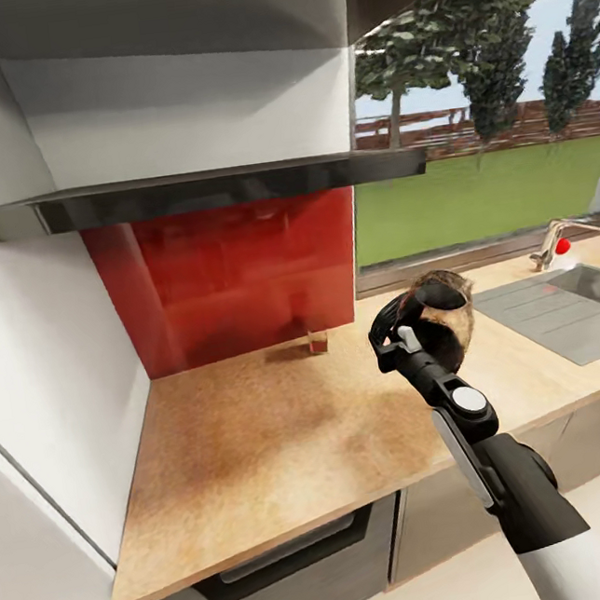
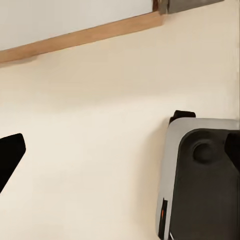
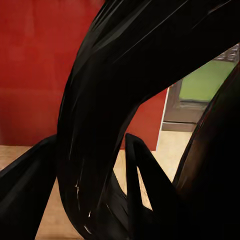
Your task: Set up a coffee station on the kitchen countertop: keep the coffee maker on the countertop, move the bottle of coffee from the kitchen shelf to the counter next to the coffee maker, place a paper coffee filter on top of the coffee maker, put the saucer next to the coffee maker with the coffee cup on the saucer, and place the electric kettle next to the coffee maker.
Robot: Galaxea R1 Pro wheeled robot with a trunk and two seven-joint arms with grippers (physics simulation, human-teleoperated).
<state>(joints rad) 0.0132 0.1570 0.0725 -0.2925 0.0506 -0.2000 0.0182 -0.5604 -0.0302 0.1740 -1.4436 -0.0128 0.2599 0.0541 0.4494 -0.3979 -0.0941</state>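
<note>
The electric kettle [image 1: 444, 312], smoky brown with a black lid and handle, hangs tilted just above the kitchen countertop [image 1: 260, 436], near its front edge. My right gripper [image 1: 393, 334] is shut on the kettle's black handle [image 3: 100, 115], which fills the gap between its fingers [image 3: 145, 190]. In the left wrist view my left gripper [image 2: 120, 150] is open with nothing in it, pointing down at the pale floor beside the robot's base [image 2: 200, 190]. The coffee maker, bottle of coffee, paper filter, saucer and coffee cup are out of view.
A red backsplash [image 1: 231, 271] runs behind the counter, with a small glass object [image 1: 317, 340] at its foot. A dark shelf-like hood [image 1: 202, 192] hangs above. To the right are a sink [image 1: 599, 287] and a faucet [image 1: 556, 245]. An oven front [image 1: 276, 566] sits below.
</note>
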